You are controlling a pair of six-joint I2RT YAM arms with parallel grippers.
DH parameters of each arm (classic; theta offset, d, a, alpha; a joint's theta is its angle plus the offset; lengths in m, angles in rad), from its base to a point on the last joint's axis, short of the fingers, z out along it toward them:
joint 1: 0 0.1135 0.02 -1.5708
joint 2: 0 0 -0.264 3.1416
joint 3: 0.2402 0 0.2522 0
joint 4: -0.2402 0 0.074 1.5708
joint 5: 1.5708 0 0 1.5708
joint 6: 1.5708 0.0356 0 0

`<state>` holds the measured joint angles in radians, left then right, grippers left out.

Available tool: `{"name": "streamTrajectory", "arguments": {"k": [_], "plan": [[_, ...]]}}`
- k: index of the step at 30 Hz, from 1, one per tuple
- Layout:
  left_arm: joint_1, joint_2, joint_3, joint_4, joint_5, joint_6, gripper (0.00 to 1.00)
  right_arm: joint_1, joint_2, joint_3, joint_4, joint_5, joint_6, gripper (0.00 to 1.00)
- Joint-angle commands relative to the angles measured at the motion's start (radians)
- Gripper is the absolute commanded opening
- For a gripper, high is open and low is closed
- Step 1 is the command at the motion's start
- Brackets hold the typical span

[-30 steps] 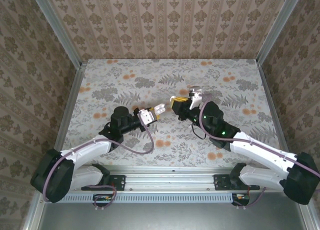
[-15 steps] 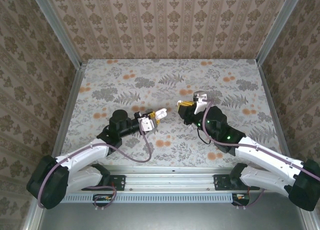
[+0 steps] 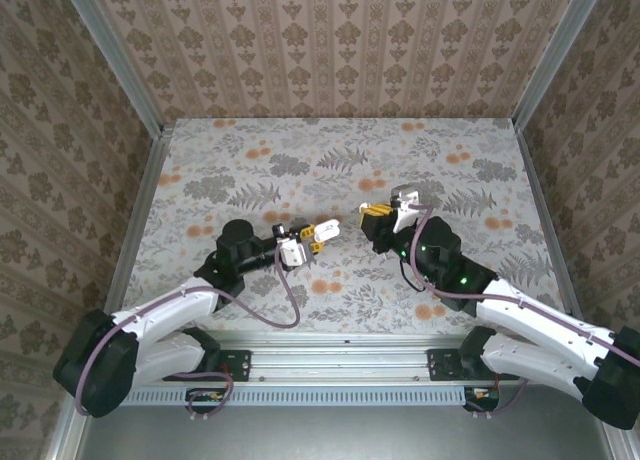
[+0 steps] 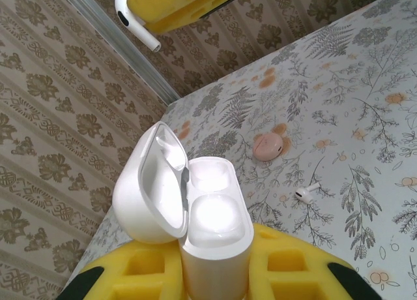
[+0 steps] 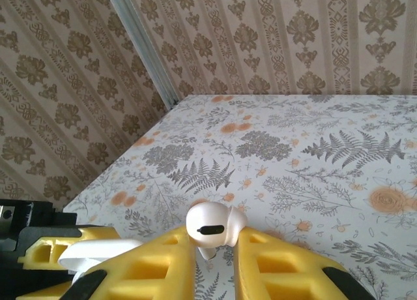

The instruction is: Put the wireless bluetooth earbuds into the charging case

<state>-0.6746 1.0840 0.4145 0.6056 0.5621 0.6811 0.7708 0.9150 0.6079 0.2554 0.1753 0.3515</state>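
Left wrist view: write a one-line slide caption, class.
Left claw grips the open glossy white plastic charging case; one small white stemmed earbud lies on the floral table.

charging case (image 4: 215, 229) base past bottom edge

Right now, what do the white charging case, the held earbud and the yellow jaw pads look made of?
Small white hinged-lid charging case: hard glossy plastic, probably; bright highlights on its inner wells.
Tiny white stemmed earbud in the right jaws: same smooth gloss plastic, dark vent slot.
Yellow pads: matte, cut-out pockets; foam or printed plastic, can't tell.
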Motion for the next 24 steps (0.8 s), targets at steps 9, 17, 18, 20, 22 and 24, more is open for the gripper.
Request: {"name": "streamTrajectory", "arguments": {"k": [9, 17, 18, 20, 22, 24], "plan": [[-0.005, 0.019, -0.014, 0.104, 0.03, -0.057, 0.05, 0.006, -0.02, -0.024, 0.069, -0.161, -0.072, 0.2], [-0.006, 0.074, -0.01, 0.189, 0.015, -0.124, 0.05, 0.024, 0.026, -0.012, 0.144, -0.262, -0.059, 0.2], [-0.006, 0.082, -0.008, 0.199, 0.015, -0.133, 0.05, 0.024, 0.034, -0.013, 0.15, -0.278, -0.062, 0.2], [-0.004, 0.096, -0.01, 0.228, 0.012, -0.152, 0.05, 0.025, 0.048, -0.009, 0.159, -0.31, -0.076, 0.2], [-0.006, 0.106, -0.008, 0.242, 0.013, -0.167, 0.05, 0.025, 0.063, -0.003, 0.163, -0.332, -0.094, 0.2], [-0.006, 0.114, -0.006, 0.252, 0.015, -0.181, 0.05, 0.025, 0.076, 0.001, 0.172, -0.347, -0.11, 0.2]]}}
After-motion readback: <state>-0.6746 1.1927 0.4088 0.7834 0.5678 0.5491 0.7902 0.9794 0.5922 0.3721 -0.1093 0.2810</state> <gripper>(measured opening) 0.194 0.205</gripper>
